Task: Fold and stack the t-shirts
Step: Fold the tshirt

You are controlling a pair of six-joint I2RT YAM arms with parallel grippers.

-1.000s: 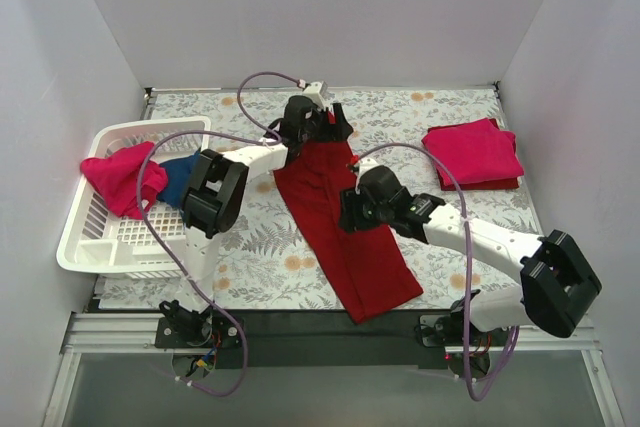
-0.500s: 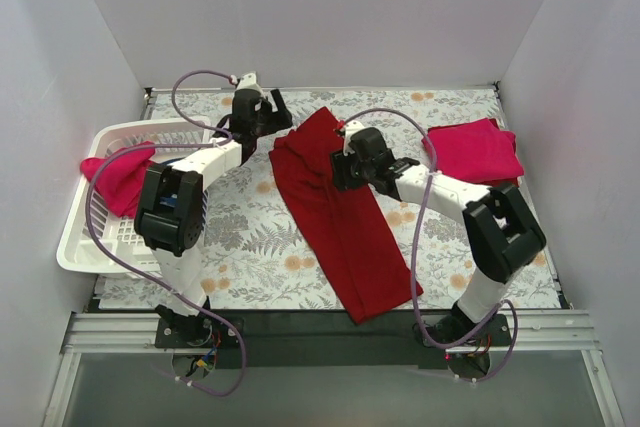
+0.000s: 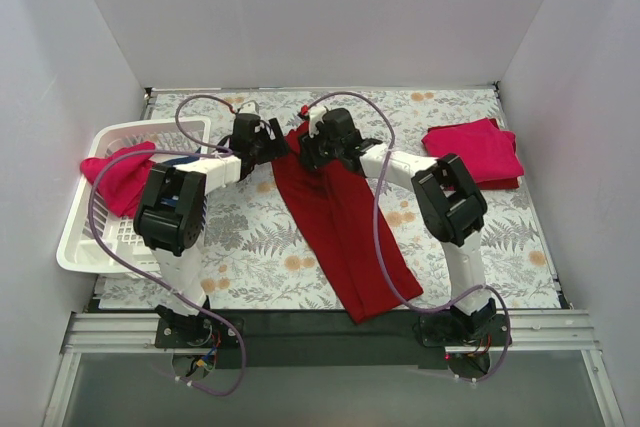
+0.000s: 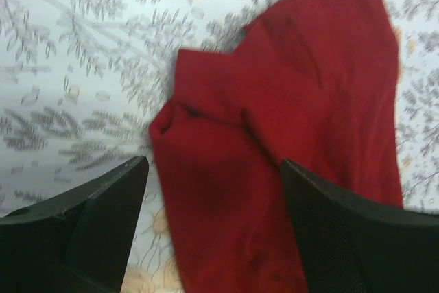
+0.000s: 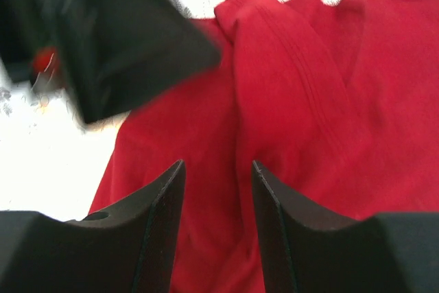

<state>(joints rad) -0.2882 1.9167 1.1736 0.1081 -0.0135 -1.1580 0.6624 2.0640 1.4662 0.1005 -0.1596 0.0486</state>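
Observation:
A large dark red t-shirt (image 3: 345,227) lies as a long folded strip running from the back middle of the table to the front edge. My left gripper (image 3: 268,139) is wide open just left of its far end; in the left wrist view (image 4: 212,162) the bunched far corner of the shirt (image 4: 274,121) lies between the fingers. My right gripper (image 3: 318,147) is open over the same far end, and its wrist view (image 5: 218,164) shows red cloth (image 5: 302,101) below the fingers. Folded pinkish-red t-shirts (image 3: 472,153) are stacked at the back right. Another pinkish-red one (image 3: 115,175) hangs over the basket. The navy one is mostly hidden.
A white slatted basket (image 3: 100,237) stands at the left edge of the table. The flower-patterned table cover (image 3: 250,237) shows on both sides of the red strip. The left gripper's black body (image 5: 103,32) fills the upper left of the right wrist view. White walls enclose the table.
My right gripper has moved back and left along the shirt to its far end. My left gripper swung left off the shirt to just beside the far end. The far end is narrower.

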